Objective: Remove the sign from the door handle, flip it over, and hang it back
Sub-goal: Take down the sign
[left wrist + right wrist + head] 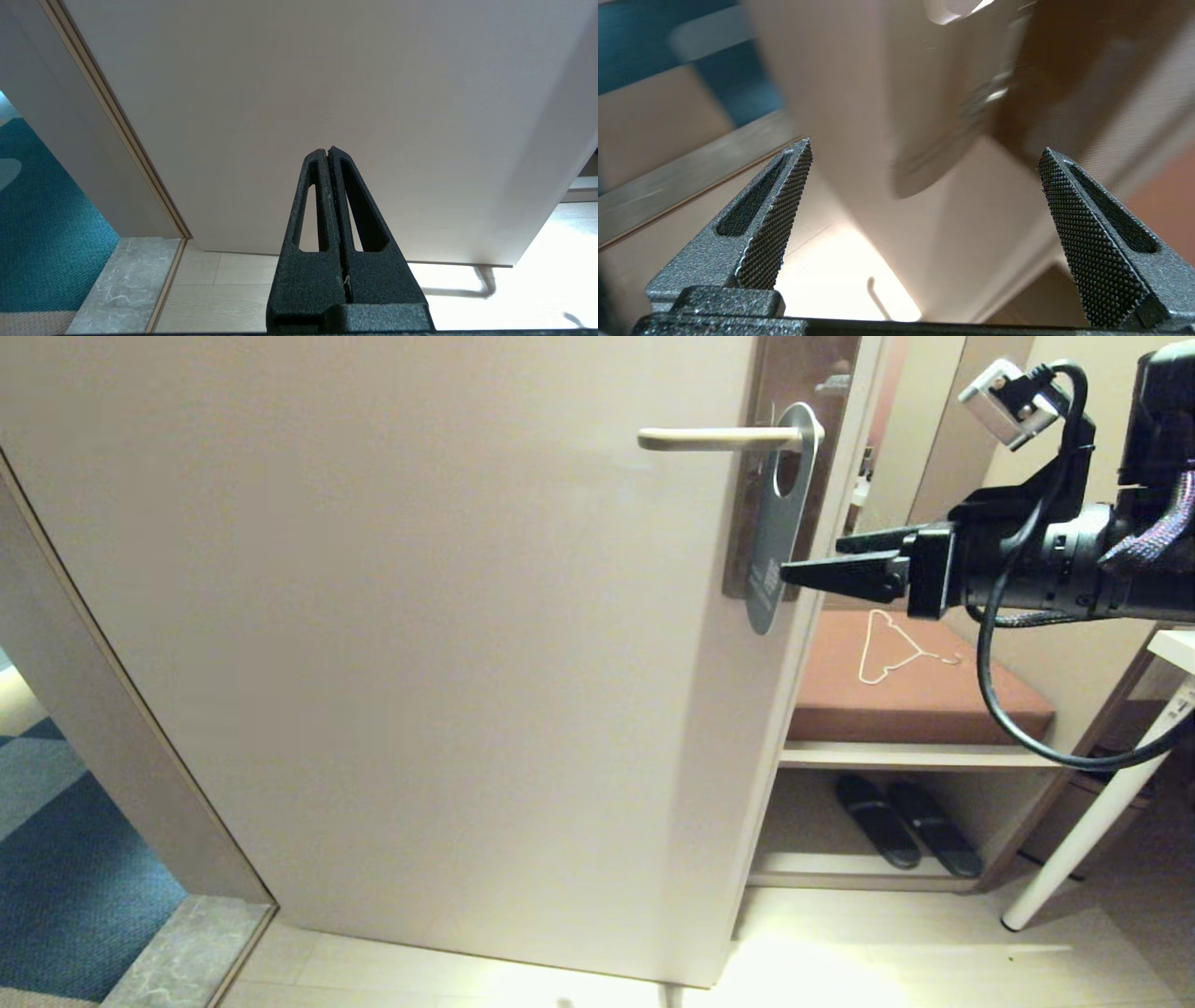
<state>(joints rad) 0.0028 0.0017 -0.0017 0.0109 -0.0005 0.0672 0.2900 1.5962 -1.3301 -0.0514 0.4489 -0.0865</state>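
The sign (778, 537) hangs by its oval hole on the beige door handle (714, 439), grey-blue side out, close to the door's edge. My right gripper (794, 574) is open and empty, its tips just right of the sign's lower part, pointing at it. In the right wrist view the sign (943, 144) shows blurred ahead between the spread fingers (782, 205), with the handle's end (952, 9) beyond it. My left gripper (328, 151) is shut and empty, low before the door; it does not show in the head view.
The beige door (420, 644) fills the middle. To its right stands a bench with a brown cushion (920, 695), a white wire hanger (892, 649) on it and dark slippers (906, 826) beneath. A white table leg (1092, 821) stands at far right. Blue carpet (65, 877) lies left.
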